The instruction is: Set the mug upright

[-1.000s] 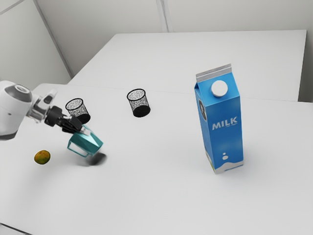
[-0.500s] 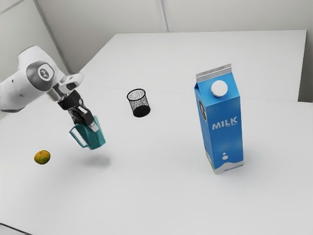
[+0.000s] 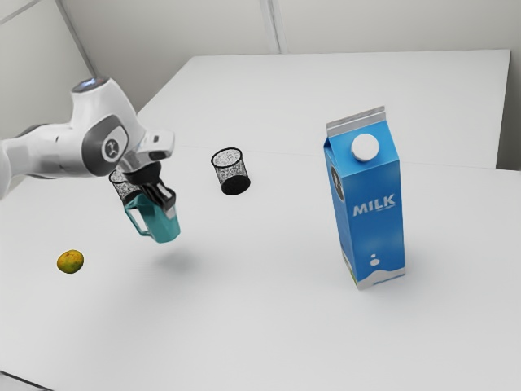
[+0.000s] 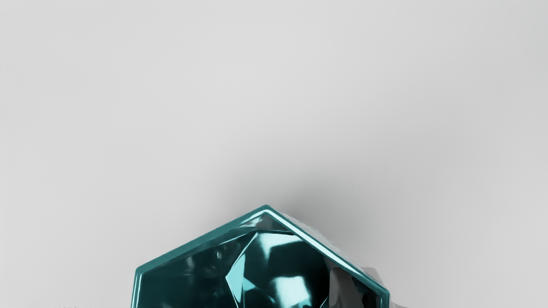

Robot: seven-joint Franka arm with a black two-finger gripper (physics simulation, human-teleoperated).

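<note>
Above the white table (image 3: 269, 326), the arm (image 3: 106, 147) bends downward, its gripper (image 3: 166, 206) pinching the tilted mug (image 3: 164, 229) by its wall.

Under the mug (image 3: 162, 227) there is air down to the table (image 3: 269, 318), and a wide open stretch of tabletop runs from there to the tall milk carton (image 3: 373, 232), which blocks the way at the exterior view's right. Beyond the mug, two mesh bins (image 3: 231, 169) stand in the way, while an orange (image 3: 71, 261) is an obstacle toward the exterior view's left.
</note>
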